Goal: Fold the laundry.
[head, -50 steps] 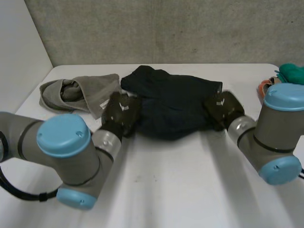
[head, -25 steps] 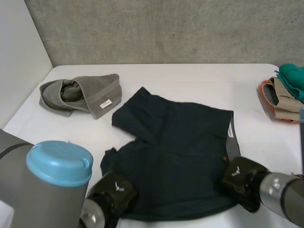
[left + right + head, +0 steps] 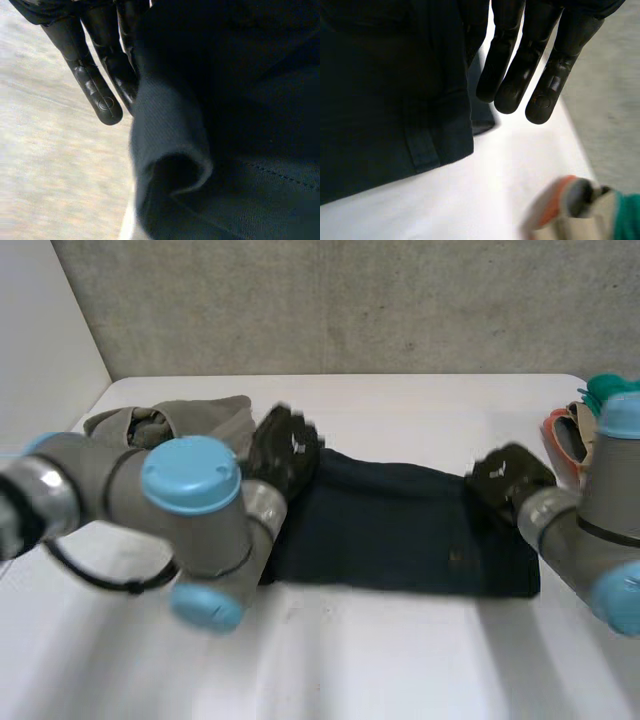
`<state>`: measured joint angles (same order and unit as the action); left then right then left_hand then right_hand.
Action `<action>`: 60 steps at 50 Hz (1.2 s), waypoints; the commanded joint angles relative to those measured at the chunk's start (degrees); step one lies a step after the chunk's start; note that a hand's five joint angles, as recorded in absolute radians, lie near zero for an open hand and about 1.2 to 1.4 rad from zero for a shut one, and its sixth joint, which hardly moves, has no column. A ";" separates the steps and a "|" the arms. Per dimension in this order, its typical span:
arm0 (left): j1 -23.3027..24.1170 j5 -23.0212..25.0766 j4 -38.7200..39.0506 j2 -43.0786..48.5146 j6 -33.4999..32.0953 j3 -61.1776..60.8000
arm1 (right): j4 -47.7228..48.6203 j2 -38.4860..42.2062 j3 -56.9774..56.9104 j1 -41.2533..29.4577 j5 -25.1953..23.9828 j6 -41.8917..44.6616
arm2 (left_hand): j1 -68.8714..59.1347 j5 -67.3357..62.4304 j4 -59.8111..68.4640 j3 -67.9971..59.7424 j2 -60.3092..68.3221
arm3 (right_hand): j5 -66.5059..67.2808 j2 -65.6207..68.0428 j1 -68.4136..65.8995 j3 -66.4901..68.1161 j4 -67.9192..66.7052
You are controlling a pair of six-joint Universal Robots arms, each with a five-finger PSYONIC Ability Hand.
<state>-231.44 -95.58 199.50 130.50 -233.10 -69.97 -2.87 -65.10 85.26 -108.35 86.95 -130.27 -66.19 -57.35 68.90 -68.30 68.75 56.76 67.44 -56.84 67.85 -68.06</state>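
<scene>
Dark navy folded cloth garment (image 3: 400, 535), white table (image 3: 350, 660): left hand (image 3: 285, 448) at far corner, grasp cannot tell; right hand (image 3: 508, 478) still holding the cloth; risk: a snagged corner on withdrawal undoes the fold.

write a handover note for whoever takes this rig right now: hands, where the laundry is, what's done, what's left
The left hand is at the far left corner of the dark garment, cloth bunched against its palm; grip unclear.
The right hand is at the far right corner, holding it, fingers straight past the cloth's edge.
Not done yet: the dark garment is still held up by the hands over the table.
The grey towel sits crumpled behind the left arm; the stack of folded clothes is at the table's right edge.
Left: probably fold the garment, then the towel.
</scene>
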 commanded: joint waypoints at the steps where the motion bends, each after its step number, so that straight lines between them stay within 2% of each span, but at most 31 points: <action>1: -2.78 4.95 11.69 15.91 -1.13 18.71 | 14.02 11.82 -11.42 -2.57 6.75 2.73 | -13.81 -12.65 11.10 -11.70 11.25 | 13.24 12.56 -23.16 12.15 -11.94; 5: -4.01 9.44 13.63 23.12 -1.48 27.15 | 23.50 18.59 -15.73 -2.74 5.34 5.98 | -13.81 -12.65 11.10 -11.70 11.25 | 13.24 12.56 -23.16 12.15 -11.94; 6: -4.19 10.49 14.07 25.66 -1.31 29.43 | 27.35 21.12 -17.22 -2.83 4.99 7.03 | -9.67 -8.50 6.95 -7.56 7.11 | 5.13 4.46 -15.06 4.05 -3.84; 7: -4.19 10.94 14.33 26.64 -1.13 30.32 | 28.78 22.37 -18.01 -2.83 5.25 7.56 | 0.86 2.03 -3.58 2.97 -3.43 | -11.10 -11.77 1.17 -12.19 12.40; 8: -4.19 11.46 14.77 27.43 -1.05 30.85 | 30.10 23.60 -18.72 -2.83 5.34 8.00 | 18.28 19.45 -21.00 20.39 -20.85 | -30.91 -31.59 20.99 -32.00 32.21; 9: -4.19 11.99 15.21 28.14 -1.05 31.20 | 30.99 24.74 -19.33 -2.83 5.51 8.44 | 43.44 44.61 -46.16 45.55 -46.01 | -49.60 -50.27 39.67 -50.68 50.89; 10: -4.28 13.30 16.34 29.01 -0.78 31.82 | 31.43 26.67 -20.56 -2.92 6.56 9.49 | 51.02 52.19 -53.74 53.13 -53.58 | -56.76 -57.44 46.84 -57.85 58.06; 11: -4.28 13.84 17.14 29.11 -0.43 31.56 | 31.35 27.30 -20.92 -3.01 7.18 9.59 | 49.26 50.43 -51.98 51.37 -51.83 | -56.76 -57.44 46.84 -57.85 58.06; 12: -4.19 14.45 17.84 29.11 -0.26 31.39 | 31.26 27.56 -21.18 -3.09 7.79 9.50 | 56.19 57.35 -58.90 58.30 -58.75 | -56.76 -57.44 46.84 -57.85 58.06; 16: -3.76 14.54 19.78 27.45 1.33 29.72 | 31.08 24.50 -19.87 -3.71 9.82 7.23 | 56.19 57.35 -58.90 58.30 -58.75 | -56.76 -57.44 46.84 -57.85 58.06; 20: -3.66 12.70 20.31 21.22 2.38 23.84 | 30.21 17.57 -15.57 -3.45 9.30 -2.34 | 56.19 57.35 -58.90 58.30 -58.75 | -56.76 -57.44 46.84 -57.85 58.06; 21: -3.58 11.83 20.57 18.07 3.69 20.61 | 28.55 13.63 -13.21 -3.36 8.16 -8.10 | 56.19 57.35 -58.90 58.30 -58.75 | -56.76 -57.44 46.84 -57.85 58.06; 24: -3.66 10.59 21.10 13.13 7.38 15.06 | 24.51 7.37 -10.56 -3.10 5.26 -15.17 | 56.19 57.35 -58.90 58.30 -58.75 | -56.76 -57.44 46.84 -57.85 58.06; 25: -3.66 10.24 21.28 9.81 10.70 11.03 | 20.58 4.05 -9.16 -2.57 2.56 -19.54 | 56.19 57.35 -58.90 58.30 -58.75 | -56.76 -57.44 46.84 -57.85 58.06; 28: -3.67 9.97 21.02 4.61 16.86 5.12 | 11.35 0.86 -7.57 0.23 -2.98 -26.41 | 56.19 57.35 -58.90 58.30 -58.75 | -56.76 -57.44 46.84 -57.85 58.06; 29: -3.66 10.32 20.58 0.94 21.41 1.45 | 8.96 0.41 -7.21 1.03 -4.14 -27.66 | 56.19 57.35 -58.90 58.30 -58.75 | -56.76 -57.44 46.84 -57.85 58.06; 32: -3.75 10.68 20.31 -4.18 28.46 -3.49 | 0.54 0.15 -6.34 3.57 -7.04 -31.00 | 56.19 57.35 -58.90 58.30 -58.75 | -56.76 -57.44 46.84 -57.85 58.06; 33: -3.75 10.68 19.70 -6.98 32.66 -6.47 | -1.07 -0.03 -5.98 4.02 -7.23 -31.45 | 56.19 57.35 -58.90 58.30 -58.75 | -56.76 -57.44 46.84 -57.85 58.06; 38: -3.93 10.59 16.19 -13.24 41.05 -13.26 | -5.66 -1.00 -1.42 6.57 -7.93 -31.72 | 56.14 57.31 -58.86 58.25 -58.71 | -56.76 -57.44 46.84 -57.85 58.06; 46: -4.10 10.15 13.72 -15.89 42.81 -19.68 | 1.63 0.58 4.65 7.72 -7.58 -30.05 | 56.19 57.35 -58.90 58.30 -58.75 | -56.18 -56.85 46.25 -57.26 57.47; 51: -4.19 10.15 13.90 -15.71 42.90 -20.65 | 5.24 5.76 4.65 7.80 -7.23 -28.21 | 56.19 57.35 -58.90 58.30 -58.75 | -52.48 -53.15 42.55 -53.56 53.77; 55: -4.28 10.06 13.81 -15.54 42.99 -20.82 | 6.29 8.40 3.86 7.89 -6.53 -26.27 | 56.19 57.35 -58.90 58.30 -58.75 | -39.90 -40.57 29.97 -40.98 41.19; 57: -4.28 9.97 13.89 -15.54 42.81 -20.91 | 7.43 9.37 3.07 8.15 -6.18 -25.74 | 56.19 57.35 -58.90 58.30 -58.75 | -17.61 -18.29 7.68 -18.70 18.91; 58: -4.28 9.89 13.90 -15.54 42.81 -20.91 | 7.96 9.63 2.90 8.24 -6.00 -25.74 | 56.19 57.35 -58.90 58.30 -58.75 | 0.50 -0.18 -10.42 -0.59 0.80; 59: -4.28 9.89 13.90 -15.54 42.90 -21.00 | 8.49 9.55 2.64 8.42 -5.91 -25.74 | 56.19 57.35 -58.90 58.30 -58.75 | 13.11 12.43 -23.03 12.02 -11.81; 60: -4.28 9.89 13.81 -15.54 42.81 -21.17 | 9.54 9.03 2.72 9.11 -5.56 -25.83 | 56.19 57.35 -58.90 58.30 -58.75 | 13.23 12.56 -23.16 12.15 -11.94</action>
<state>-235.67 -85.52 213.26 114.74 -190.08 -91.01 3.46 -57.52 89.46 -100.38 80.28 -157.09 -11.21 -2.69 11.61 -12.01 11.66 7.97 18.23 -14.95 17.73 -17.46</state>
